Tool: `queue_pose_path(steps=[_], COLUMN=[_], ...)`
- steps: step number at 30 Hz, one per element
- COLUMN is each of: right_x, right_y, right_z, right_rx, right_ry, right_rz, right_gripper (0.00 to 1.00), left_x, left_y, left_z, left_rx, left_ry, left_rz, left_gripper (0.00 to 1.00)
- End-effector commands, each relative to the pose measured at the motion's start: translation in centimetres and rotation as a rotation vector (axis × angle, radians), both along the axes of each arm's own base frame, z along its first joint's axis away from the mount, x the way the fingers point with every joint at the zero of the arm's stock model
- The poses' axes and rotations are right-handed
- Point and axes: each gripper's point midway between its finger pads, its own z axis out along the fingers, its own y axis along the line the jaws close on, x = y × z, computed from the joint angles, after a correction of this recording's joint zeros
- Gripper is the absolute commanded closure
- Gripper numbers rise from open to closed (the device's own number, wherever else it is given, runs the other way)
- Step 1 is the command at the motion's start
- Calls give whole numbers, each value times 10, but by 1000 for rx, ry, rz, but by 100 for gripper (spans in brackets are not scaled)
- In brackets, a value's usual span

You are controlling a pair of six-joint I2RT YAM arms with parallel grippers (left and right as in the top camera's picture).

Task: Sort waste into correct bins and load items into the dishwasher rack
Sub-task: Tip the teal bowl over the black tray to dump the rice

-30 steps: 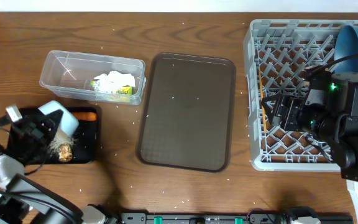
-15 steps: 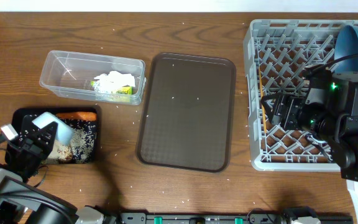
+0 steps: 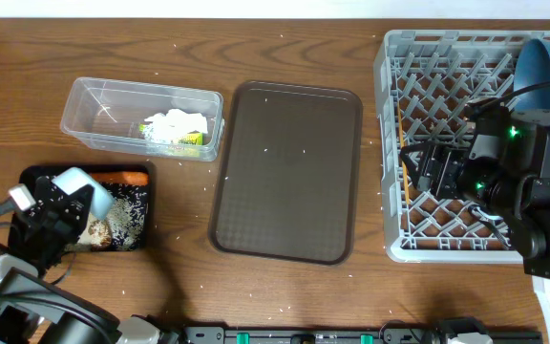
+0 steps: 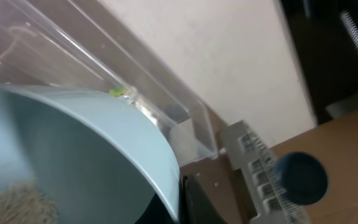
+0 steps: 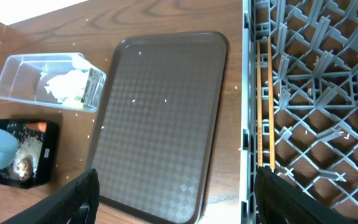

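Note:
My left gripper (image 3: 53, 212) is shut on the rim of the pale blue bowl (image 3: 81, 191), held tilted over the shallow black tray (image 3: 143, 241). The tray holds white rice (image 3: 127, 212), an orange carrot (image 3: 133, 178) and a brown lump (image 3: 98, 232). In the left wrist view the bowl (image 4: 61, 155) fills the left side, with my finger (image 4: 188, 199) on its rim. The clear tub (image 3: 89, 96) holds the white tissue (image 3: 175, 124) and the green wrapper (image 3: 184, 139). My right gripper (image 3: 424, 170) is open and empty above the grey rack (image 3: 390, 115). The chopsticks (image 5: 266, 106) and the blue plate (image 3: 545, 63) are in the rack.
The dark brown serving tray (image 3: 286, 170) lies between the bins and the rack, and shows in the right wrist view (image 5: 160, 118). Loose rice grains dot the wooden table. The rack reaches the table's right edge.
My left gripper tipped the bowl lower over the black tray, and rice now lies in the tray. The bowl has shifted slightly since. The right arm has not moved.

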Motion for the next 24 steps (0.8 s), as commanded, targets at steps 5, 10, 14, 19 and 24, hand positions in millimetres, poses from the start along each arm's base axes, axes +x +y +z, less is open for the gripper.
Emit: queue_pose_path(steps=[5, 10, 14, 19, 24], right_x=[-3, -3, -3, -3, -2], right_y=[5, 5, 6, 6, 8], right_z=[2, 1, 2, 2, 4], right_rx=[19, 18, 25, 21, 31], right_ry=[7, 11, 8, 8, 0], right_rz=[11, 10, 16, 18, 26], right_gripper=[26, 26, 26, 26, 26], left_x=[2, 8, 8, 8, 11], left_y=[-4, -2, 8, -7, -8], left_z=[-1, 9, -8, 12, -2], left_rx=[-1, -80, -141, -61, 17], left_ry=[-1, -3, 133, -40, -3], left_rz=[-12, -21, 55, -44, -36], left_gripper=[94, 94, 94, 94, 94])
